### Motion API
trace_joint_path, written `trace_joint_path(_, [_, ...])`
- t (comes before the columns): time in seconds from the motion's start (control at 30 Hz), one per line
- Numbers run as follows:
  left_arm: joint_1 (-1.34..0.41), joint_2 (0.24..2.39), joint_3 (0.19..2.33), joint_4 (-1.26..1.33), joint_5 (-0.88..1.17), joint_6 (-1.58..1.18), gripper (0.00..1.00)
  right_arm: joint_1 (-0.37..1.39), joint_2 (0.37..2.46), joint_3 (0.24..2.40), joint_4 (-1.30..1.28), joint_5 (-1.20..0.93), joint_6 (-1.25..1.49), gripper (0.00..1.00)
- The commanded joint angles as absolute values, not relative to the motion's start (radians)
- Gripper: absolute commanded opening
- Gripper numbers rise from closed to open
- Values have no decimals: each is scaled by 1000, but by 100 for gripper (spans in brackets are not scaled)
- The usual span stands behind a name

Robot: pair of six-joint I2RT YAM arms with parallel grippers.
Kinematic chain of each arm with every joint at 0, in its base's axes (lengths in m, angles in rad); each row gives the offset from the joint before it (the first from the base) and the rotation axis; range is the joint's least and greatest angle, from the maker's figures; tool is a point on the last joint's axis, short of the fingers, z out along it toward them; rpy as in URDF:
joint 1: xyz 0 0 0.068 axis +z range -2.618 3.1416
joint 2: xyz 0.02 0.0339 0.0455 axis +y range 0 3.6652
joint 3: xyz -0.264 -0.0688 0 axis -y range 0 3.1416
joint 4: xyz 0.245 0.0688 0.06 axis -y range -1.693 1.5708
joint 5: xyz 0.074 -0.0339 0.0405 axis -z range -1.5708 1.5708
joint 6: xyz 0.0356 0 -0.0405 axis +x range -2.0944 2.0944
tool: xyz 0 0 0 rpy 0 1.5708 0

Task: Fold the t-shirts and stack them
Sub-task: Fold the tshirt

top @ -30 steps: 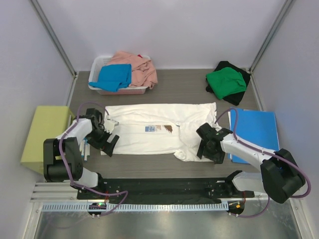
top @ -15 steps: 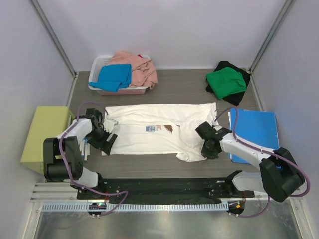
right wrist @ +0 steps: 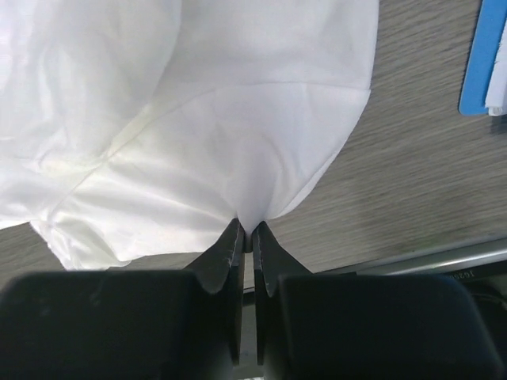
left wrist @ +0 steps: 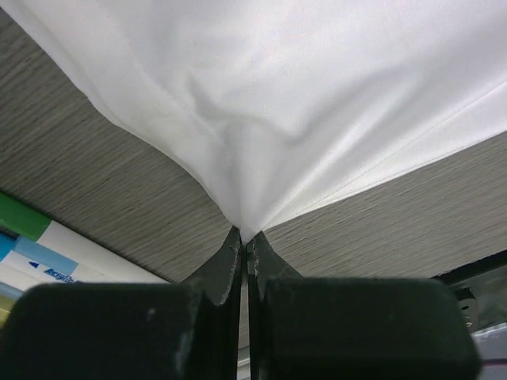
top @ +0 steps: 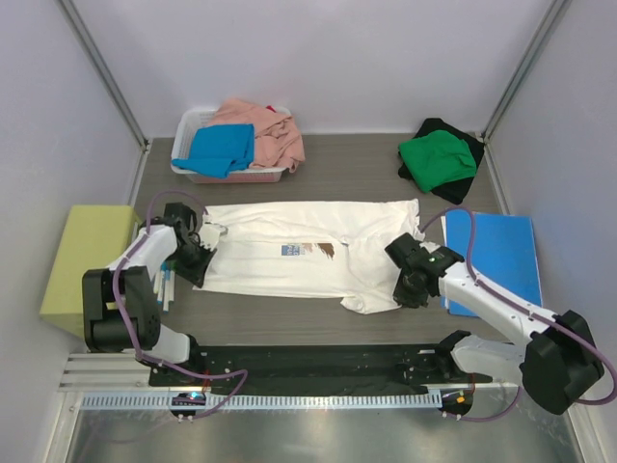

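A white t-shirt [top: 289, 253] with a small chest print lies spread across the middle of the table. My left gripper [top: 200, 270] is shut on its near left corner. In the left wrist view the cloth [left wrist: 277, 103] runs down into a pinched point between the closed jaws [left wrist: 246, 239]. My right gripper [top: 405, 287] is shut on the shirt's near right edge. The right wrist view shows the white fabric [right wrist: 198, 119] gathered into the closed jaws [right wrist: 246, 234]. A green t-shirt [top: 439, 159] rests on a black one [top: 455, 128] at the back right.
A white basket [top: 231, 177] at the back left holds a bright blue t-shirt [top: 222, 148] and a salmon pink one [top: 270, 130]. A flat blue folder [top: 496, 251] lies beside the right arm. A yellow-green box [top: 87, 260] sits at the left edge, with labelled strips [left wrist: 47, 253] next to it.
Both grippers have closed on the white t-shirt's near edge, left on the corner, right on the side. The left corner has drawn in slightly; the right arm shifted a little right.
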State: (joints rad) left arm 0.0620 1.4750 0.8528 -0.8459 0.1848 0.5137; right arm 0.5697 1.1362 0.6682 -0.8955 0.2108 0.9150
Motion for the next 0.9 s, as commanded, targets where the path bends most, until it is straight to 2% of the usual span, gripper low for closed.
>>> trace_joint_path(0.0, [67, 1439, 893, -868, 184, 520, 1, 580, 1074, 726, -1028, 196, 897, 11])
trace_joint_path(0.57, [72, 1318, 936, -1000, 133, 603, 0, 618, 997, 758, -1132, 124, 933, 10])
trace_joint_path(0.7, [71, 1312, 965, -996, 163, 586, 0, 618, 1008, 839, -1135, 152, 939, 10])
trace_joint_path(0.87, [71, 1405, 1063, -928, 161, 532, 0, 617, 1081, 971, -1120, 233, 920, 10])
